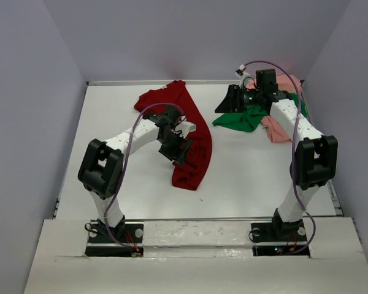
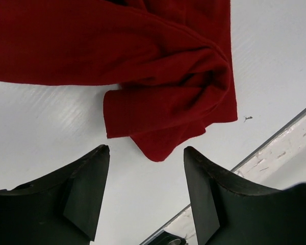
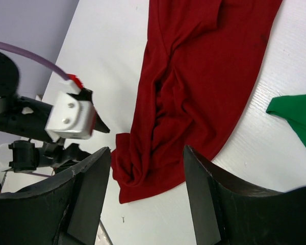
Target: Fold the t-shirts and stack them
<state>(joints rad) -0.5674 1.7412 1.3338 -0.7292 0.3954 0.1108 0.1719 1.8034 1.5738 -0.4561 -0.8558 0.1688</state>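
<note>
The left gripper (image 2: 145, 191) stands with its jaws well apart and nothing between them; in the left wrist view its two dark fingers (image 2: 86, 196) frame bare white table (image 2: 46, 132), and neither one touches cloth. The nearest crumpled end of the dark red t-shirt (image 2: 158, 76) lies just beyond the fingertips, a folded flap and a pointed corner of it reaching toward the gap. From above, the left gripper (image 1: 176, 149) hangs over the middle of the dark red t-shirt (image 1: 202, 150), which lies as a long bunched strip from the far part of the table down toward the arm bases. The right gripper (image 3: 145, 189) is likewise spread and empty: its fingers (image 3: 206, 199) hang in the air and the dark red t-shirt (image 3: 194, 92) shows between and beyond them, wrinkled along its length, with no contact. In the top view the right gripper (image 1: 227, 101) sits to the right of the dark red t-shirt, apart from it and pointing toward it. The bright green t-shirt (image 1: 242, 119) lies crumpled just right of the dark red t-shirt, under and beside the right gripper; a corner of the green cloth (image 3: 296, 115) shows in the right wrist view, separate from the red cloth. The pale salmon pink t-shirt (image 1: 276, 128) lies farther right again, touching the green one and partly hidden by the right arm.
</note>
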